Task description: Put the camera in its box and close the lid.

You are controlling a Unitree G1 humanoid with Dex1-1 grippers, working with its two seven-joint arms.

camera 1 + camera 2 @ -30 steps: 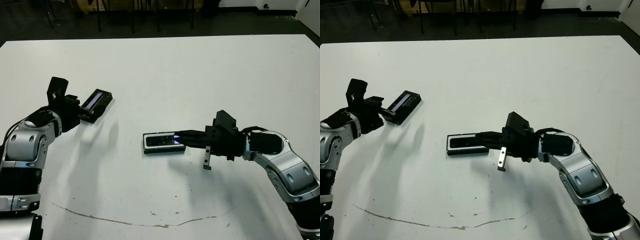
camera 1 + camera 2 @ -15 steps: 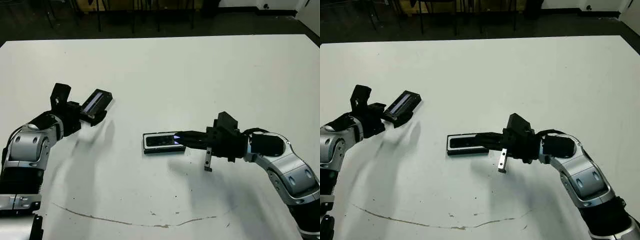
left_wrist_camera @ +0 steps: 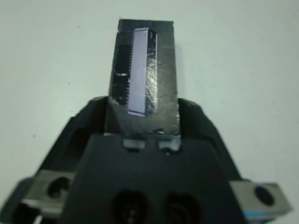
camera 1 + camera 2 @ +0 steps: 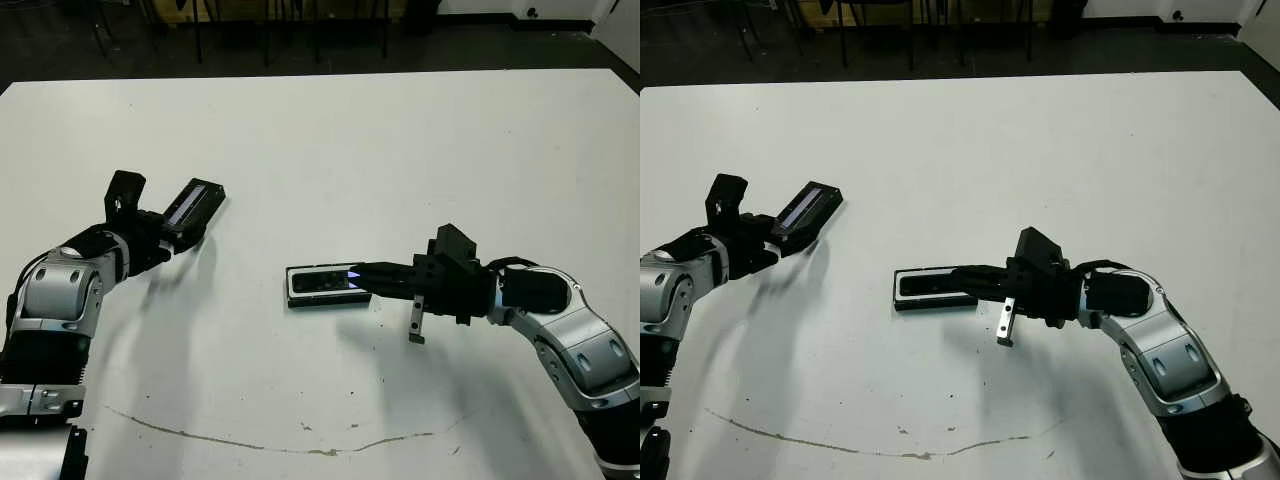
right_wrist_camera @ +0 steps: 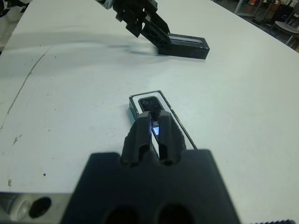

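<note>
The camera [image 4: 330,282], a slim black bar with a bluish glint at one end, lies inside the white-lined black box [image 4: 327,287] mid-desk. The black lid [image 4: 190,208], pale stripe up, sits tilted, well apart to the left.

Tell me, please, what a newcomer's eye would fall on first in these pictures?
Probably the open box at the middle of the white table, with the right end effector at its near end over the camera inside. Next, the striped lid on the left, gripped by the left end effector.

head stereo: high, facing down on table [image 4: 400,150] | wrists: close, low | shared: box [image 5: 154,105]
</note>
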